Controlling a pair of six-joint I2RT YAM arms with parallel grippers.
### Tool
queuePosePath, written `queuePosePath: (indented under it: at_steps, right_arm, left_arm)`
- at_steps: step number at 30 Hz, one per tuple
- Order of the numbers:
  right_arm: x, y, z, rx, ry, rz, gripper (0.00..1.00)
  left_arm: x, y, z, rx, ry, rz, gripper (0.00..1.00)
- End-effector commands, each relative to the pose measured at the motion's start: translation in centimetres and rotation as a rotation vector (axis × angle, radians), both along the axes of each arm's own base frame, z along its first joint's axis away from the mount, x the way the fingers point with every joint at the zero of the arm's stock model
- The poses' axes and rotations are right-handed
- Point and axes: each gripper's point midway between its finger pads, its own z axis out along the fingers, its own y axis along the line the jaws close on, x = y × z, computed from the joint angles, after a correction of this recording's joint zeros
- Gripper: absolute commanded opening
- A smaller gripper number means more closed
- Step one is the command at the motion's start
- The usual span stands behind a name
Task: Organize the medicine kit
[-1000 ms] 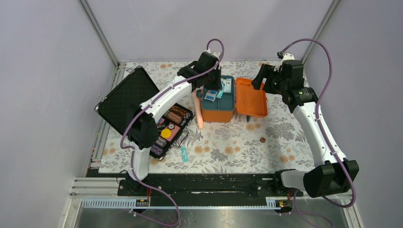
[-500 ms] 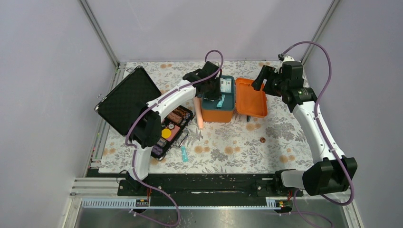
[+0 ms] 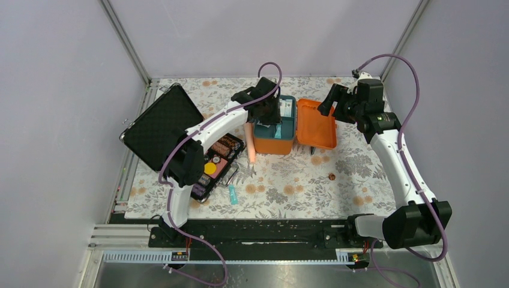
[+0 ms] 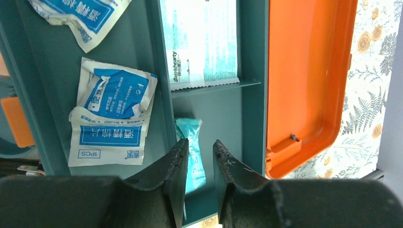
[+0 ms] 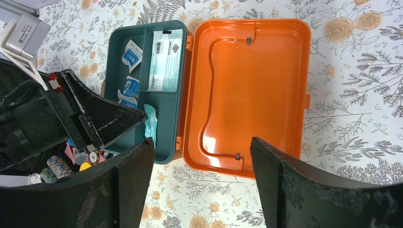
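1. Since a second ago, the left gripper [image 3: 268, 115] has come down from above the box to just over its tray; the right arm has barely shifted.
2. I see the small orange plastic medicine kit [image 3: 274, 144] upper centre of the top view, on the flowered cloth [image 3: 288, 180]. Its hinged orange lid [image 3: 317, 123] lies open flat to the right.
3. On the left wrist view, the left gripper's [image 4: 199, 145] jaws stand only slightly apart. A crinkled teal sachet [image 4: 194, 161] lies in the lower right compartment of the dark teal tray [image 4: 214, 114], right beneath the tips. I cannot tell whether they touch it.
4. Three blue-and-white paper packets [image 4: 111, 118] lie in the left compartment, and a white printed packet [image 4: 202, 42] in the upper right one.
5. The right gripper [image 5: 200, 141] hangs wide open above the lid, holding nothing.
6. The big black case [image 3: 162, 123] stands open at centre left, and a pink-orange tube [image 3: 252, 147] lies just left of the kit.
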Motion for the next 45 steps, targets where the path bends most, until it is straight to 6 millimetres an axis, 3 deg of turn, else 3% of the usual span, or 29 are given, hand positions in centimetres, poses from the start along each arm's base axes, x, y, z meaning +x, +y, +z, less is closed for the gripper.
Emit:
queuePosePath:
  at_steps: [1,5,8,12,14,18,24,26,29,37,40,45]
  right_arm:
    - [0.0,0.1,1.6,0.022,-0.044,0.003,0.8]
    - [0.1,-0.1,1.6,0.012,-0.048,0.003,0.8]
    - [0.1,-0.2,1.6,0.016,-0.046,0.0,0.8]
    - [0.1,-0.1,1.5,0.022,-0.05,0.006,0.8]
    - [0.2,-0.1,1.5,0.026,-0.052,0.006,0.8]
    - [0.2,0.2,1.3,0.042,-0.049,0.011,0.79]
    - [0.4,0.5,1.2,0.06,-0.05,0.015,0.79]
    - [0.3,0.5,1.2,0.063,-0.048,0.017,0.79]
    - [0.1,0.5,0.9,0.062,-0.043,0.019,0.79]
    - [-0.6,0.6,0.0,0.075,-0.028,0.015,0.78]
    - [-0.8,0.6,0.0,0.077,-0.028,0.016,0.78]
    - [-0.7,0.6,-0.3,0.079,-0.019,0.015,0.78]
  left_arm:
    - [1.8,-0.7,3.3,-0.023,-0.144,-0.069,0.24]
    - [1.4,-1.0,8.1,-0.043,-0.304,-0.246,0.27]
    - [0.5,0.6,10.4,-0.002,-0.418,-0.352,0.36]
    - [-2.4,5.3,8.7,0.134,-0.526,-0.513,0.42]
    - [-3.8,8.3,6.6,0.228,-0.511,-0.546,0.41]
    - [-7.5,14.0,1.8,0.375,-0.342,-0.453,0.38]
    - [-15.2,17.6,-5.5,0.362,-0.009,-0.384,0.41]
    - [-17.6,18.0,-7.4,0.329,0.065,-0.39,0.43]
    - [-19.6,18.1,-9.0,0.283,0.155,-0.344,0.51]
    - [-21.6,18.1,-11.6,0.276,0.288,-0.328,0.51]
    - [-21.2,17.6,-10.5,0.311,0.207,-0.347,0.54]
    - [-18.1,16.7,-4.9,0.363,-0.134,-0.323,0.61]
